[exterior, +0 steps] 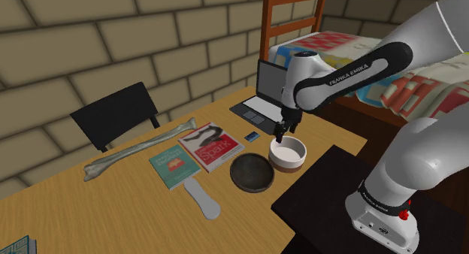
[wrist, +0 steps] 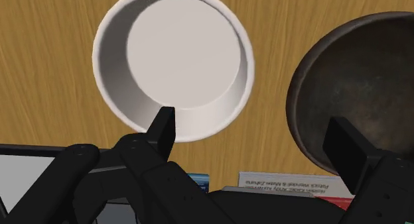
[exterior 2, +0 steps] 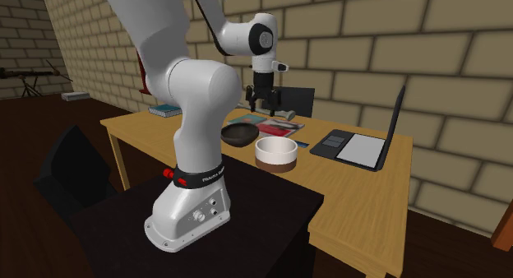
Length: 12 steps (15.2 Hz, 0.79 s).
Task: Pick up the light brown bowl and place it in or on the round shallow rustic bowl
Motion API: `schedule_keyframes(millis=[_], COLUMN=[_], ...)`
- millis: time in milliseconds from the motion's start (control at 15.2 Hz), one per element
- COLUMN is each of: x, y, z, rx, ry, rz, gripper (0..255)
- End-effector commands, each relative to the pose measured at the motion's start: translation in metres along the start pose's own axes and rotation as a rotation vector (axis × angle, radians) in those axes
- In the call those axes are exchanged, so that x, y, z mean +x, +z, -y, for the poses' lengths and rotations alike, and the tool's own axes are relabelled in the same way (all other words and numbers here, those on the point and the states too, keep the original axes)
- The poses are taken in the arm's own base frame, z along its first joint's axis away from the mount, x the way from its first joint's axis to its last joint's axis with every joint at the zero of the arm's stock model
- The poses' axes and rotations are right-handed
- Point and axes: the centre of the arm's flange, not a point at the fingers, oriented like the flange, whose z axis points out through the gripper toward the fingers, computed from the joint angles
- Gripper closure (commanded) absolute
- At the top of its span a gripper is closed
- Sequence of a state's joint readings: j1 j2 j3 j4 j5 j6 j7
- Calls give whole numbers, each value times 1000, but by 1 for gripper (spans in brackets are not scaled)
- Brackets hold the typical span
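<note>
The gripper [exterior: 282, 135] is hanging just above the wooden table [exterior: 98, 207] with its jaws spread wide, and it is gripping nothing. In the wrist view, one of the black fingers [wrist: 162, 126] is overlapping the rim of the light brown bowl [wrist: 174, 60], while the other is showing against the edge of the round dark rustic bowl [wrist: 361, 83]. I cannot tell whether either tip is touching.

The light brown bowl [exterior: 288, 154], white inside with a brown band round its base, is sitting upright on the table, close to the edge by the robot's stand. It is lying mostly beyond that one fingertip rather than between the two. In the second exterior view the gripper [exterior 2: 265, 106] is hovering over the side of the bowl [exterior 2: 275, 152] farther from the stand.

The rustic bowl [exterior: 252, 173] is resting just beside it, the two nearly touching. An open laptop [exterior: 263, 91] is standing further along the table, and a red book [exterior: 211, 144] is lying near the dark bowl.
</note>
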State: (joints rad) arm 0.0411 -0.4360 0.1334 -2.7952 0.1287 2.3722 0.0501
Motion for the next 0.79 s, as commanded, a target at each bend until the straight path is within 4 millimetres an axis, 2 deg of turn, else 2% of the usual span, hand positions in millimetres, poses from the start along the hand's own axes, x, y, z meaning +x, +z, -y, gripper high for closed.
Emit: schedule_keyframes(millis=[0, 396, 726], x=[3, 12, 12], y=[27, 103, 130], z=[2, 15, 14], rx=[-7, -29, -29], ry=[-4, -15, -15], rz=[-1, 3, 3], gripper=[0, 0, 0])
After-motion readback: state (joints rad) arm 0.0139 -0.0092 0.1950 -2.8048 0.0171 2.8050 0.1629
